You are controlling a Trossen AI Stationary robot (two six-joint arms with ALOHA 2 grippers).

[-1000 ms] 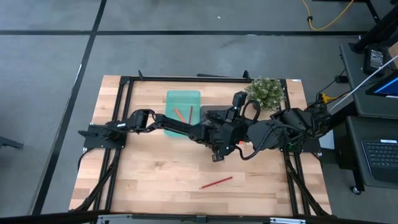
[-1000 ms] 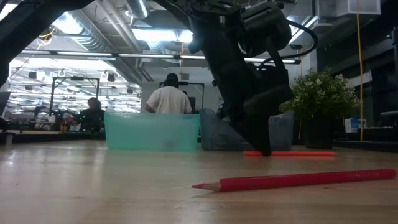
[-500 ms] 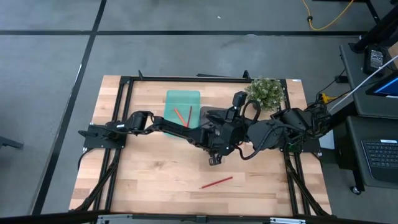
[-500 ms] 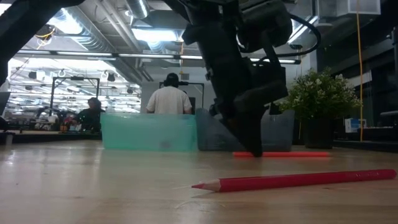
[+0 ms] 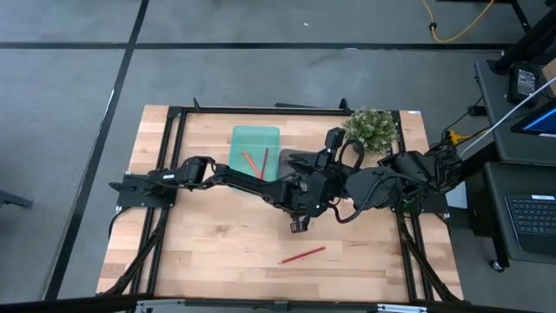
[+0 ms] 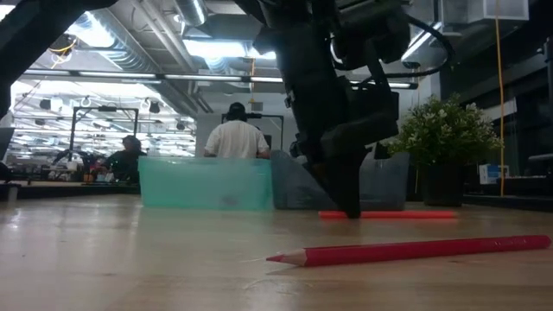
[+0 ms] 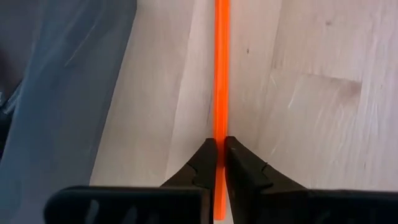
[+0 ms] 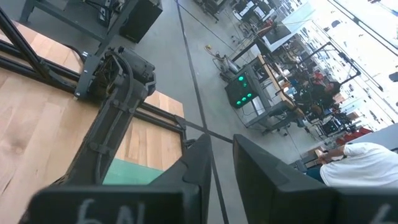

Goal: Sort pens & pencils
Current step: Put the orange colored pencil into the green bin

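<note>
— Left gripper [image 7: 219, 144]: open or shut?
— Shut, pinching a thin orange plastic stick [image 7: 221, 74] near one end. Both dark fingertips pressed against its sides.
— Lifted or down?
— Down. Lies flat on the pale wooden table [image 5: 200, 252] in the low view, with the claw standing upright over it and reaching to the tabletop.
— And next to it?
— A grey plastic tray [image 7: 56, 93], just beside the stick, running roughly parallel with it and not touching. Beyond that, a translucent teal plastic tray [image 5: 254, 139], side by side with the grey one.
— Anything inside the teal one?
— Two short orange-red sticks [image 5: 257, 160], lying loose at a slight angle to each other.
— Other pens or pencils out on the table?
— One red wooden pencil with a sharpened point [image 6: 406, 250], flat on the wood near the table's front edge, well apart from the claw and from both trays.
— Right gripper [image 8: 217, 140]?
— Raised above the table, reaching in over the middle by the grey tray. Open or closed: impossible to tell.
— Farther out?
— A small green potted plant [image 5: 372, 129] at the back of the table, right of the trays. Past the table, a person in a white top [image 6: 235, 138] facing away, and another person seated [image 6: 130, 155] at a bench.
</note>
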